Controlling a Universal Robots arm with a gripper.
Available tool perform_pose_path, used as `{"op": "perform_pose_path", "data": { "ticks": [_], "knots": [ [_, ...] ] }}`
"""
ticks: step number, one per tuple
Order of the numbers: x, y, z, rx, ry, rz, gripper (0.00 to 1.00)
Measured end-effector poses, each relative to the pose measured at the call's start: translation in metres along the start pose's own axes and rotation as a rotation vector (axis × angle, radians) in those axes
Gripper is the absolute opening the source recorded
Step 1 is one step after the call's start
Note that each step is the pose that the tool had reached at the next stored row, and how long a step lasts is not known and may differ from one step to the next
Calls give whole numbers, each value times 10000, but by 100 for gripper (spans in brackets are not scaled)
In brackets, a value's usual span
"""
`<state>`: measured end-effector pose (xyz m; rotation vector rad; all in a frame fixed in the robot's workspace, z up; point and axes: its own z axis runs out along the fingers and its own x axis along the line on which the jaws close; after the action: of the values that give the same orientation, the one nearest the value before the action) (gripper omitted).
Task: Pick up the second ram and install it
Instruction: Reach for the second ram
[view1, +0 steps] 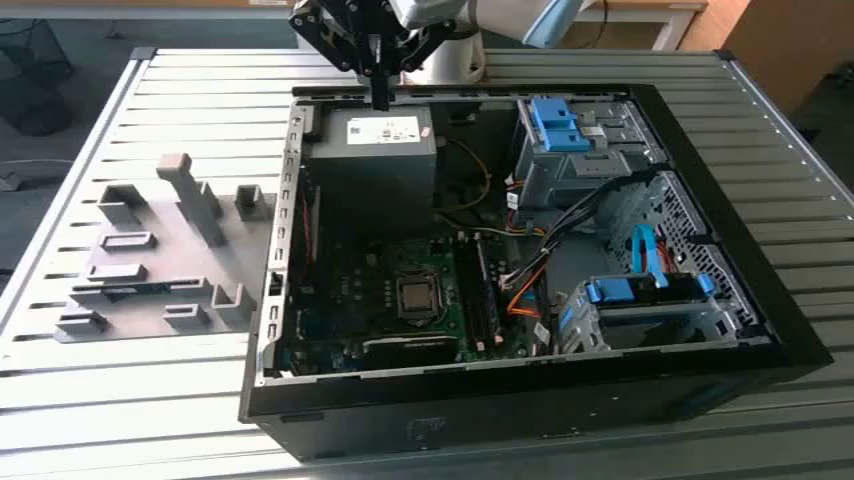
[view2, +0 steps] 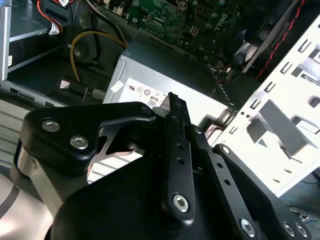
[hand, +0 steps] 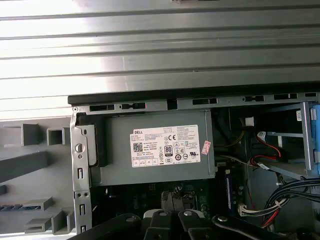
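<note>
Item: second ram (view1: 134, 291) — lodged in a slot of the grey fixture (view1: 174, 260) on the worktop (view1: 200, 90), at the exterior view's left of the open computer case (view1: 534, 400), untouched. Gripper (view1: 383, 96) — well apart from it, poised above the case's rear rim, just over the power supply (view1: 380, 150); fingers (view2: 175, 150) pressed together, pinching nothing visible. Hazards, as judged: knocking the rim or power supply on any straight descent; nudging neighbouring fixture blocks in a tight approach; mistaking the dark stick (view1: 483, 300) already seated on the motherboard (view1: 387, 300) for the target.
</note>
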<state>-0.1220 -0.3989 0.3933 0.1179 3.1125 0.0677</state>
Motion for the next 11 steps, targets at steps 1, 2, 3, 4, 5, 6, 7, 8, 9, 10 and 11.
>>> {"op": "perform_pose_path", "data": {
  "ticks": [1, 2, 3, 4, 5, 6, 7, 8, 9, 10, 11],
  "knots": [
    [0, 0, 0, 0, 0, 0, 11],
    [0, 0, 0, 0, 0, 0, 11],
    [2, 0, 0, 0, 0, 0, 11],
    [3, 0, 0, 1, 0, 0, 11],
    [5, 0, 0, 1, 0, 0, 11],
    [7, -1, 0, 0, 0, 1, 11],
    [10, -1, 0, 0, 0, 1, 11],
    [12, -1, -1, 0, 0, 1, 11],
    [15, -1, -1, 0, 0, 0, 11],
    [17, -1, 0, 0, 0, 0, 11],
    [20, -2, 0, 0, -1, 0, 11]
  ]
}}
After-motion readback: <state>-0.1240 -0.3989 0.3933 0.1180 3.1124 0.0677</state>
